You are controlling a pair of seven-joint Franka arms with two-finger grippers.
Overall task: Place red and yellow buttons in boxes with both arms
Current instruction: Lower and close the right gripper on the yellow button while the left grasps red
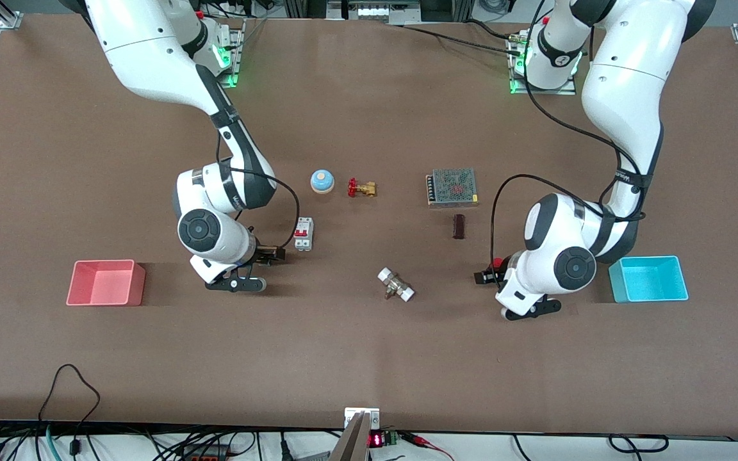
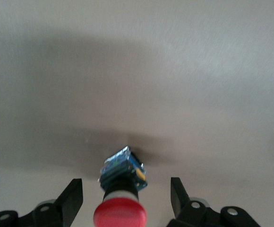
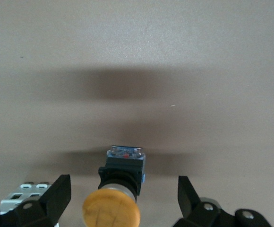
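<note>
The red button (image 2: 120,215) lies between the open fingers of my left gripper (image 2: 126,196), cap toward the wrist, with a gap on each side. In the front view its red cap (image 1: 498,262) shows by the left gripper (image 1: 485,276), low at the table, on the side away from the cyan box (image 1: 651,294). The yellow button (image 3: 111,213) lies the same way between the open fingers of my right gripper (image 3: 124,194), untouched. In the front view the right gripper (image 1: 273,254) hides most of it. The pink-red box (image 1: 106,296) stands toward the right arm's end.
A white breaker (image 1: 303,234) stands right beside the right gripper and shows in the right wrist view (image 3: 26,190). A blue dome (image 1: 322,181), a brass valve (image 1: 361,188), a mesh-topped unit (image 1: 451,187), a dark block (image 1: 459,226) and a brass fitting (image 1: 396,285) lie mid-table.
</note>
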